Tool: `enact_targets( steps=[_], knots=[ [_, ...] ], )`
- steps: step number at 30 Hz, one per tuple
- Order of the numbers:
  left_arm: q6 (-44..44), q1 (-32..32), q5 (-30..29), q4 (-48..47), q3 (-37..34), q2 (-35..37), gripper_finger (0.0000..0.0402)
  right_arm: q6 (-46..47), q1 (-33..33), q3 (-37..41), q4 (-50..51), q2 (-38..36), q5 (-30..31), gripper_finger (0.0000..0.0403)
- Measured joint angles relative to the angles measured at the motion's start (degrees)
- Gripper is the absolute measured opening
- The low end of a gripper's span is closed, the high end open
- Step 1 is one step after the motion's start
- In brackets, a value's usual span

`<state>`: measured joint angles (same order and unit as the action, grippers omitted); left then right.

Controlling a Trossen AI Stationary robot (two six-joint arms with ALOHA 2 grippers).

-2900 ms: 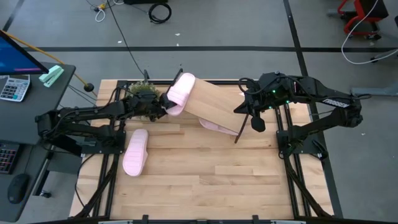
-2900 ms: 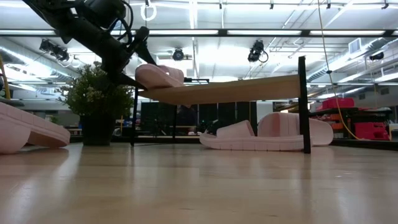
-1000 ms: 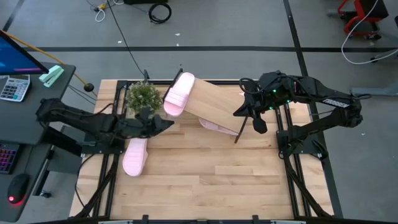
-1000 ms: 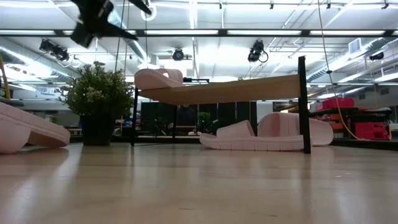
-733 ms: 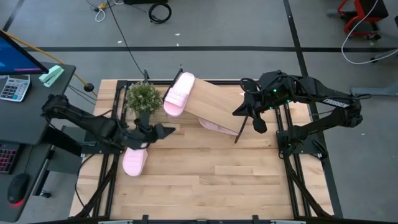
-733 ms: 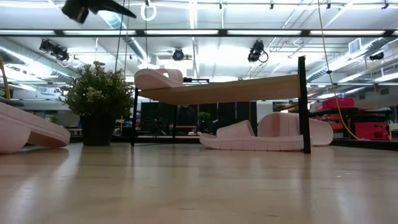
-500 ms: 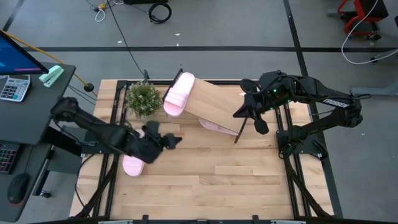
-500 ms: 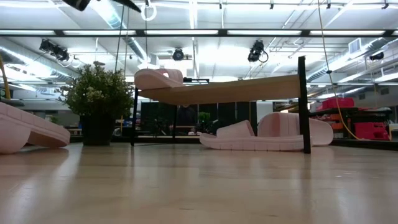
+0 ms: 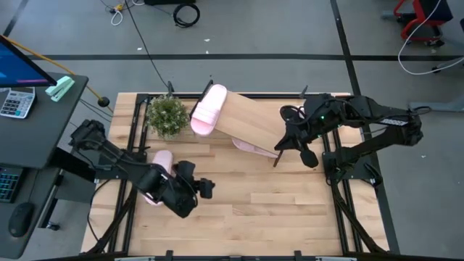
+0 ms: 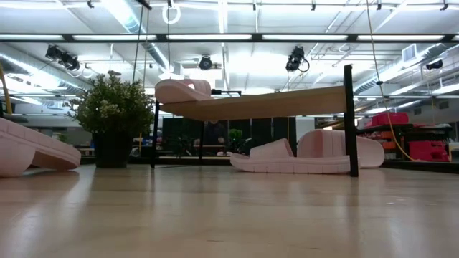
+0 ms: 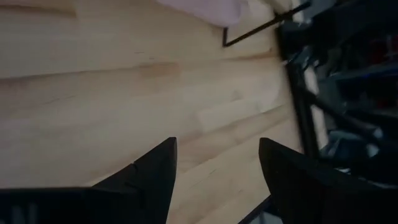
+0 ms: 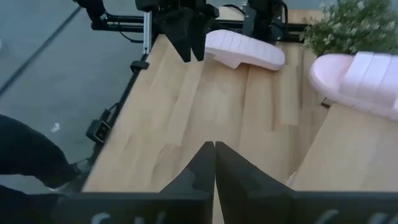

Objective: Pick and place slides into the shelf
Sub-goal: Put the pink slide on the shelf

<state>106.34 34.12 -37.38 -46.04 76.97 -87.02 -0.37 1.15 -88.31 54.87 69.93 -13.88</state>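
Two arms in shot from above: the left one reaches from the left edge down across the worktop [image 9: 239,217], elbow bent, so its left tool [image 9: 205,188] hangs over bare wood in the lower-left middle of the frame, fingers [image 11: 155,174] apart with nothing between them. A pink slide [image 9: 156,171] lies right beside that arm, partly hidden under it. The right arm folds in from the right side, and its right tool [image 9: 280,144] sits at the lower right corner of the shelf [image 9: 250,119]; its wrist view shows the fingers [image 12: 202,163] pressed together, holding nothing. One slide [image 9: 208,109] rests on the upper left end of the slanted shelf, next to a small potted plant [image 9: 167,114]. Another slide [image 9: 250,147] lies on the worktop under the shelf, peeking out at its lower edge.
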Motion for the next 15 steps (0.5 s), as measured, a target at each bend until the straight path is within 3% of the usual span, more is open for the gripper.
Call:
enact_targets(
  steps=[8,15],
  knots=[
    [-0.02,3.88,6.05,-10.93,0.00,0.00,0.0231,13.65,6.36,0.00,-1.39,1.10,5.57,0.0016],
    [-0.01,7.32,6.49,-16.93,0.00,0.00,0.0231,24.90,12.11,0.00,-5.66,3.69,11.63,0.0016]
  ],
)
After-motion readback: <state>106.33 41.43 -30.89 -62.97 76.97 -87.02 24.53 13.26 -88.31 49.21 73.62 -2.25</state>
